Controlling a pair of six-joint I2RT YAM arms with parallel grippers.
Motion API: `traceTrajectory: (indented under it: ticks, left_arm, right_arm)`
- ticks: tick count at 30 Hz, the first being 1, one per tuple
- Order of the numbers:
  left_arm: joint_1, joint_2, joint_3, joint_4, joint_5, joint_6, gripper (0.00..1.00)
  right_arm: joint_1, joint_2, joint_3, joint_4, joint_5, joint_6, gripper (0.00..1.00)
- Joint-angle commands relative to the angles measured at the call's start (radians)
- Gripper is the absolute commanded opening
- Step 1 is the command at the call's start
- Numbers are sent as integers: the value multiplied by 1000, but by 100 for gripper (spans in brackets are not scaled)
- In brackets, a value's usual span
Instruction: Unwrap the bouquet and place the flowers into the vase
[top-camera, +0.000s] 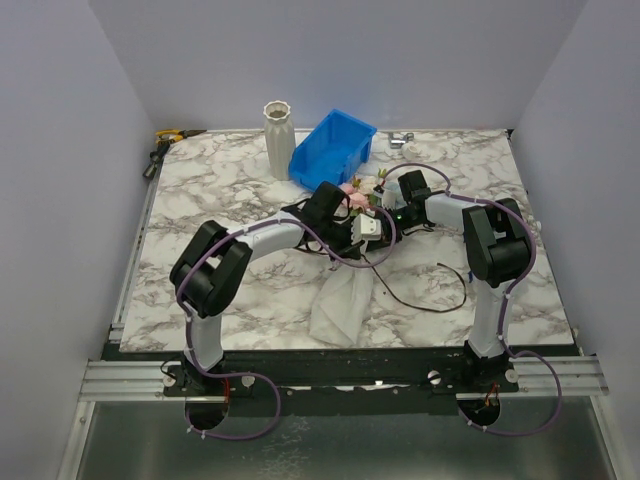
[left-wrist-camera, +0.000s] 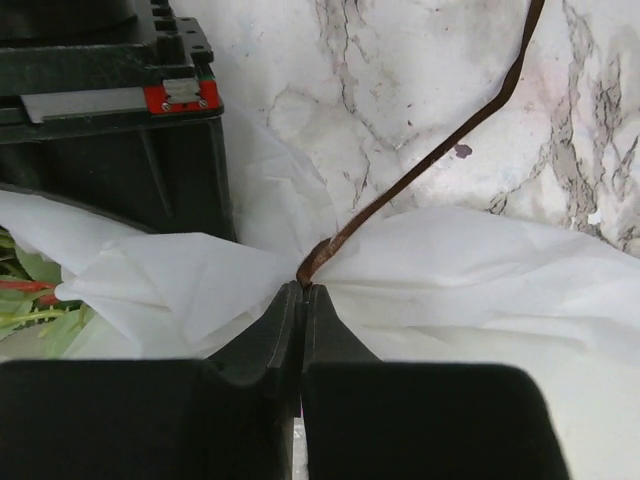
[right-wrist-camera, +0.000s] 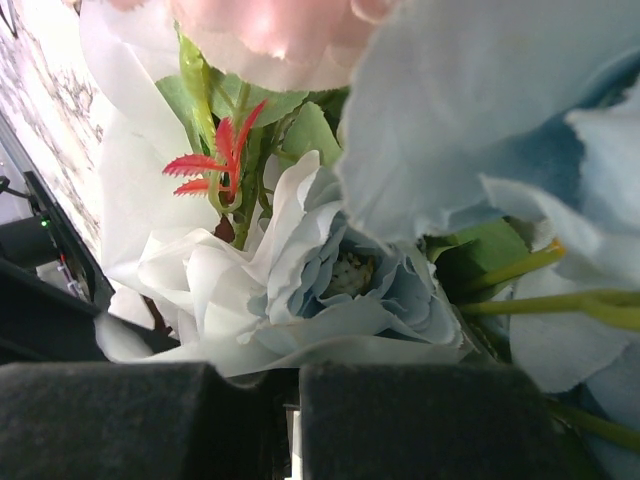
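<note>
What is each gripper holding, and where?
Left gripper: the brown string, pinched where it meets the wrapping paper. Right gripper: shut among the flowers; what it holds cannot be told.

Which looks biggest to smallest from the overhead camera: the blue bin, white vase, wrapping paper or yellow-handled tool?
1. blue bin and wrapping paper: too alike to rank.
2. vase.
3. yellow-handled tool, thin and smallest.

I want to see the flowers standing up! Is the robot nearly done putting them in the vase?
Not nearly. Done: the thin brown ribbon trails loose. In hand: the left gripper pinches that ribbon by the translucent white wrapping paper, which still wraps the pink, cream and blue artificial flowers; the right gripper is shut among the blooms. Left: unwrapping, then filling the tall ribbed off-white vase, which holds nothing.
</note>
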Motion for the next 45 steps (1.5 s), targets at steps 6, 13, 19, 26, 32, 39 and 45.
traceTrajectory:
  ticks: [6,13,19,26,32,39,45]
  left_arm:
    - [11,-150,91,5,25,-134,0]
    - [68,-158,38,9,54,-208,0]
    - [118,-181,-31,21,67,-192,5]
    - [97,-205,-84,35,72,-125,23]
    - [61,-178,-93,44,63,-115,28]
    - [24,-113,-47,86,-1,-135,36]
    - [18,-89,-39,130,-48,-167,37]
  right_arm:
    - [7,113,-56,-9,211,-42,1]
    - [7,105,-61,-9,211,-43,0]
    - [7,103,-62,-8,207,-45,1]
    - [8,101,-61,-8,203,-43,1]
    - [9,102,-58,-12,201,-43,1]
    - [7,111,-47,-18,198,-41,0]
    - [8,110,-48,-17,198,-41,0]
